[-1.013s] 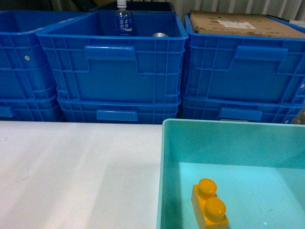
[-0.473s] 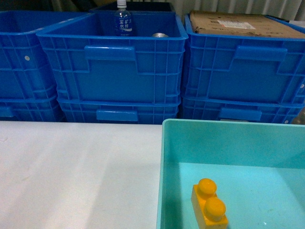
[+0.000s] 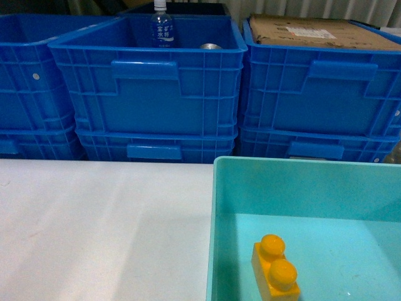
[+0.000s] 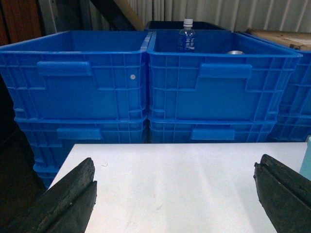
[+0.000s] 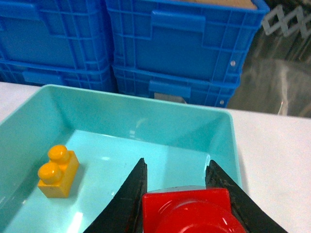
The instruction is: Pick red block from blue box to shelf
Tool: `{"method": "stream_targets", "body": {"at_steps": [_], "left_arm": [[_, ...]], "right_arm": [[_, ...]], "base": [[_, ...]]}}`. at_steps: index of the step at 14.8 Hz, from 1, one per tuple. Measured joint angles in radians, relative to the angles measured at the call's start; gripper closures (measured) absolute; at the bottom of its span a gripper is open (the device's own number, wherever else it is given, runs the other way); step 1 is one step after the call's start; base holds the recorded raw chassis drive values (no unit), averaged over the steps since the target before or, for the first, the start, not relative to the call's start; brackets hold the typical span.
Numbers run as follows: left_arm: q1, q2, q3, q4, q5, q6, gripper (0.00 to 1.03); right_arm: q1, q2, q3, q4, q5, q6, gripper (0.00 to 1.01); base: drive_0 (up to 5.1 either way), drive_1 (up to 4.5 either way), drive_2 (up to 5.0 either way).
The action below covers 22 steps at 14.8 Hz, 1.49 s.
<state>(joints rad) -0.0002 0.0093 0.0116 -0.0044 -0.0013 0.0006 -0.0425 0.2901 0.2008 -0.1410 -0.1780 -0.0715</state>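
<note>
In the right wrist view the red block (image 5: 192, 212) sits between the two black fingers of my right gripper (image 5: 177, 167), which is shut on it above the floor of the blue box (image 5: 146, 121). A yellow two-stud brick (image 5: 57, 171) lies on the box floor to the left. The head view shows the blue box (image 3: 294, 172) at the lower right with the yellow brick (image 3: 276, 266) inside; neither gripper appears there. My left gripper (image 4: 175, 189) hangs wide open over the white table (image 4: 175, 179), holding nothing. The shelf is out of view.
Stacked dark blue ribbed crates (image 3: 147, 94) line the far edge of the table. One holds a water bottle (image 3: 161, 26) and a can, another a cardboard sheet (image 3: 313, 30). White tabletop (image 3: 100, 232) stretches left of the box.
</note>
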Motion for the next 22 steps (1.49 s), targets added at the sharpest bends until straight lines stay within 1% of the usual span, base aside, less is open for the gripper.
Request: {"method": "stream_targets", "body": {"at_steps": [1,2,3,4,6,7,8,9,10,11,15,16,18,22], "left_arm": [[0.000,0.000,0.000,0.000,0.000,0.000,0.05],[0.000,0.000,0.000,0.000,0.001,0.000,0.05],[0.000,0.000,0.000,0.000,0.001,0.000,0.05],[0.000,0.000,0.000,0.000,0.001,0.000,0.05],[0.000,0.000,0.000,0.000,0.001,0.000,0.05],[0.000,0.000,0.000,0.000,0.001,0.000,0.05],[0.000,0.000,0.000,0.000,0.001,0.000,0.05],[0.000,0.000,0.000,0.000,0.000,0.000,0.05],[0.000,0.000,0.000,0.000,0.001,0.000,0.05],[0.000,0.000,0.000,0.000,0.001,0.000,0.05],[0.000,0.000,0.000,0.000,0.000,0.000,0.05],[0.000,0.000,0.000,0.000,0.001,0.000,0.05],[0.000,0.000,0.000,0.000,0.001,0.000,0.05],[0.000,0.000,0.000,0.000,0.001,0.000,0.05]], "right_arm": [[-0.018,0.021,0.000,-0.023,0.003,0.031,0.72],[-0.026,0.028,0.000,-0.022,0.010,0.061,0.72],[-0.023,0.027,0.001,-0.008,0.018,0.076,0.72],[-0.023,0.027,0.002,-0.003,0.019,0.081,0.72],[-0.021,0.021,0.002,-0.004,0.039,0.082,0.72],[-0.010,0.009,0.000,0.004,0.061,0.078,0.72],[0.006,-0.002,-0.009,0.028,0.100,0.058,0.72],[0.018,-0.011,-0.017,0.045,0.138,0.027,0.72],[0.023,-0.010,-0.021,0.053,0.155,0.008,0.72],[0.024,-0.010,-0.023,0.051,0.156,0.000,0.72],[0.029,-0.006,-0.023,0.046,0.156,0.001,0.72],[0.025,0.004,-0.023,0.042,0.146,0.011,0.72],[0.022,0.008,-0.023,0.038,0.145,0.025,0.72],[0.022,0.008,-0.023,0.038,0.145,0.027,0.72]], "base": [[0.0,0.00,0.0],[0.0,0.00,0.0],[0.0,0.00,0.0],[0.0,0.00,0.0],[0.0,0.00,0.0],[0.0,0.00,0.0],[0.0,0.00,0.0],[0.0,0.00,0.0],[0.0,0.00,0.0],[0.0,0.00,0.0],[0.0,0.00,0.0],[0.0,0.00,0.0],[0.0,0.00,0.0],[0.0,0.00,0.0]]}}
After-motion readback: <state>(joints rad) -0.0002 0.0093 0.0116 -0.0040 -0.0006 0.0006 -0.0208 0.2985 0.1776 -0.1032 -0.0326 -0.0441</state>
